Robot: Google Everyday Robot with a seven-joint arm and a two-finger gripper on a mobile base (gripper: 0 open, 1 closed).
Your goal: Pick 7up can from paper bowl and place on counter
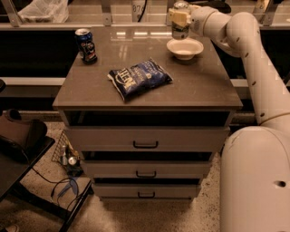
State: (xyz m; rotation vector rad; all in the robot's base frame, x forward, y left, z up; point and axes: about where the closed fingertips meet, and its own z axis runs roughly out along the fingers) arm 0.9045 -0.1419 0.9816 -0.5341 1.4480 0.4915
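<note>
A: One can [181, 31]. Where?
B: Upper right, gripper [180, 18] closed around it, held just over the bowl [185, 50] at the counter's [199, 86] far edge.

Not much text is reading clearly here. The blue chip bag [139, 78], lying approx. at the ctr of the counter [199, 86], is carrying big white letters across its front. They are looking like "LLEN" or similar, but the full brand is not coming out. The dark blue can [85, 45], at the back left corner, is showing some lighter print on its side, w/o legible letters. The gripper [180, 18] is hanging above the paper bowl [185, 47] at the back right and clasping the 7up can [180, 31]; the can's label is not giving any readable word or no. Behind the counter, a pale object [138, 7] is bearing dark digit-like marks, maybe "87", not certain.
</note>
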